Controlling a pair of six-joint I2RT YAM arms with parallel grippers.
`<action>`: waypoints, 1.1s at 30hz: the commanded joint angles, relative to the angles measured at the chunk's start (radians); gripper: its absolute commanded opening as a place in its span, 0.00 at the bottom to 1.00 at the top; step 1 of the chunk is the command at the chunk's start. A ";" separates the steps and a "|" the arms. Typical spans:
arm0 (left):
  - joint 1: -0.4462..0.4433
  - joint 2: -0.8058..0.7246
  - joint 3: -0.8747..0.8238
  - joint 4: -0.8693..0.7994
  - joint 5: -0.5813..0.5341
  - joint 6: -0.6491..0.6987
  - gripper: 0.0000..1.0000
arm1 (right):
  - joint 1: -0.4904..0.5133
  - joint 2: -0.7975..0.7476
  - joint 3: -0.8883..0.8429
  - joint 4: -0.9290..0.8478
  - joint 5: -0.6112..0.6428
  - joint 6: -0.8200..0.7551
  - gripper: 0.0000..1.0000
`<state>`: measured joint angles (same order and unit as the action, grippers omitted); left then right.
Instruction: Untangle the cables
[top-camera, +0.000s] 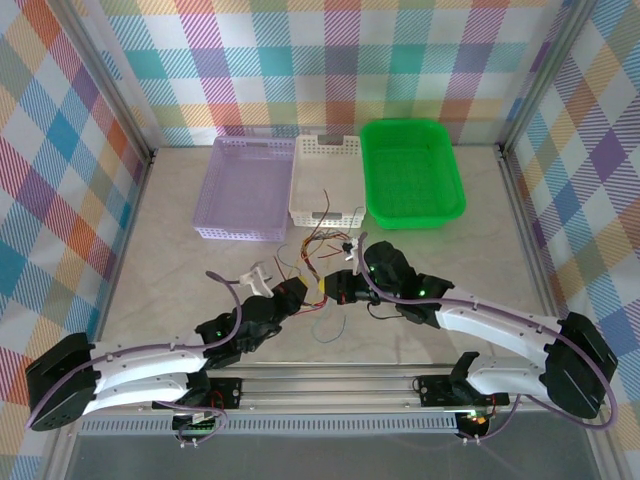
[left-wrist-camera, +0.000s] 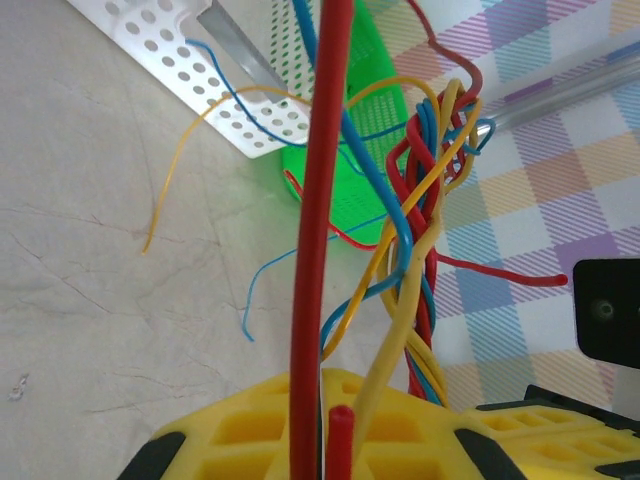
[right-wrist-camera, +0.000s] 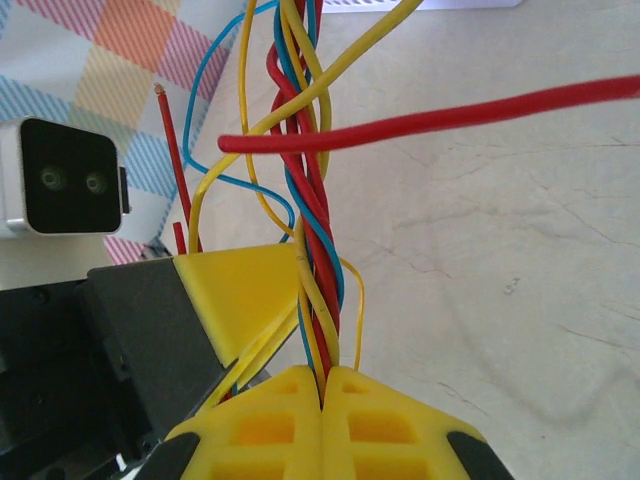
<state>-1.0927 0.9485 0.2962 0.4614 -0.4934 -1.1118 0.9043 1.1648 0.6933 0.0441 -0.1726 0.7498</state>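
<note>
The cables (right-wrist-camera: 318, 260), twisted together, are held mid-table, just nearer than the white basket (top-camera: 325, 180). They are clamped as an anchor in the closed right gripper (right-wrist-camera: 325, 395), while one red cable (left-wrist-camera: 312, 200) is pinched by the closed left gripper (left-wrist-camera: 322, 420), apparently to be drawn free.

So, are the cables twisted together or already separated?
Twisted together: in the right wrist view, red, blue and yellow cables wind around each other in one braid, clamped by the right fingers.

No text, label, brand, number or sign can be read on anything.
</note>
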 joint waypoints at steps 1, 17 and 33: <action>-0.006 -0.055 -0.028 -0.105 -0.071 0.014 0.00 | -0.005 -0.040 -0.024 0.065 0.006 0.006 0.00; -0.006 -0.031 0.136 -0.222 0.058 0.241 0.00 | -0.005 -0.002 -0.023 0.070 0.019 -0.031 0.49; -0.009 -0.053 0.184 -0.239 0.141 0.374 0.00 | -0.006 0.184 -0.009 0.174 -0.015 0.022 0.43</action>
<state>-1.0924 0.9184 0.4610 0.1856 -0.3756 -0.7685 0.9020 1.3346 0.6758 0.1471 -0.1772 0.7547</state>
